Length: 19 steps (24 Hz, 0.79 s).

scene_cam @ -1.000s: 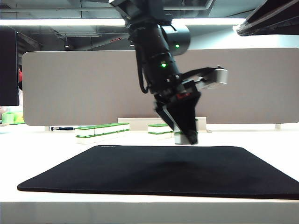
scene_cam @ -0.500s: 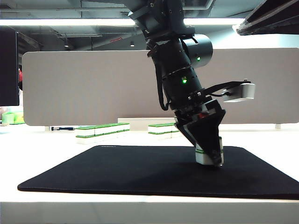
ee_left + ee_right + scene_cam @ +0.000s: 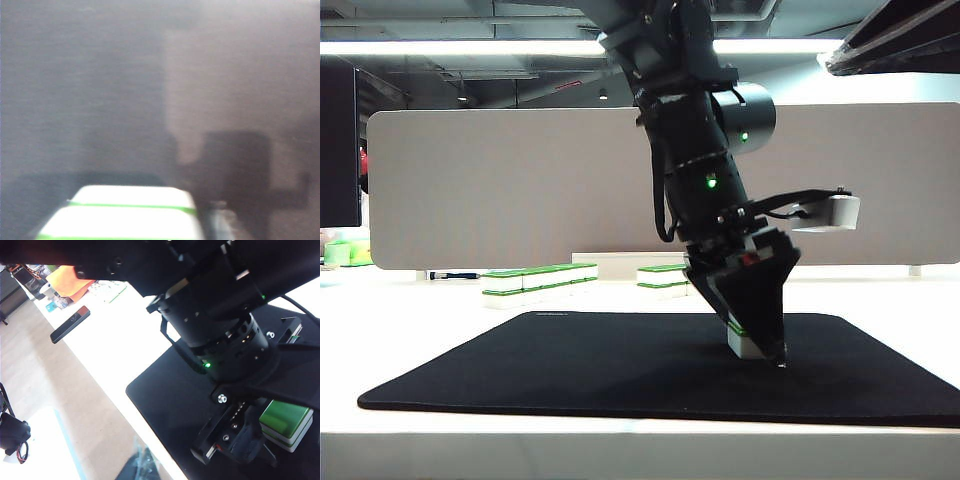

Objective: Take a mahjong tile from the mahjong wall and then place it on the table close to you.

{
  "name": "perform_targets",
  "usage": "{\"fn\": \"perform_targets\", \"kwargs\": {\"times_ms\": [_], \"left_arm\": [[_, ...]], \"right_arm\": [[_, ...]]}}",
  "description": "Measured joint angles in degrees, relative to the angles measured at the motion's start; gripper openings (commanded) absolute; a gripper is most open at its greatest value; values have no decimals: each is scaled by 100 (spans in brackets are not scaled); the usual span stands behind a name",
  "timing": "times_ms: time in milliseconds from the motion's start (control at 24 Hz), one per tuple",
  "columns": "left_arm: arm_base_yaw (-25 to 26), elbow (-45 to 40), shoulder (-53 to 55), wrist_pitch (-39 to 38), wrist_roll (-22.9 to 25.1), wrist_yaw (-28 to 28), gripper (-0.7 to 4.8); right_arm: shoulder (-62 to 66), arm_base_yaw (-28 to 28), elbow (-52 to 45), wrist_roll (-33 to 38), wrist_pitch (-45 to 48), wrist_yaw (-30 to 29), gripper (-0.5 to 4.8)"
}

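Observation:
My left gripper [image 3: 760, 345] points down onto the black mat [image 3: 620, 370], right of its middle. Between its fingers stands a stack of two white mahjong tiles [image 3: 744, 341] with green tops [image 3: 282, 417], resting on the mat. It shows two green bands in the left wrist view [image 3: 130, 215], where a thin dark gap separates it from one blurred finger [image 3: 222, 222]; the jaws stand open. The mahjong wall [image 3: 540, 279] lies behind the mat on the white table [image 3: 410, 320], with a shorter piece [image 3: 665, 279] to its right. My right gripper [image 3: 145, 465] is only a dark blur over the table's edge.
A grey partition [image 3: 500, 190] closes off the back of the table. A dark pen [image 3: 453, 275] lies left of the wall. A slim black device [image 3: 70, 324] sits at the table's edge, with orange and green items [image 3: 70, 280] beyond it. The floor [image 3: 60, 390] lies below.
The left gripper carried the stack of two tiles from the wall's right end down and rightward onto the mat. The stack now rests there, and the fingers have loosened from it.

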Motion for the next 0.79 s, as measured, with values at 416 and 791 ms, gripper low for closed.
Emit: {"fn": "perform_targets", "kwargs": {"times_ms": [416, 791], "left_arm": [[0, -33, -382, -278, -74, -232, 414], [824, -33, -1036, -1239, -1185, -492, 457]], "right_arm": [[0, -7, 0, 0, -2, 0, -1], [0, -7, 0, 0, 0, 0, -1]]}}
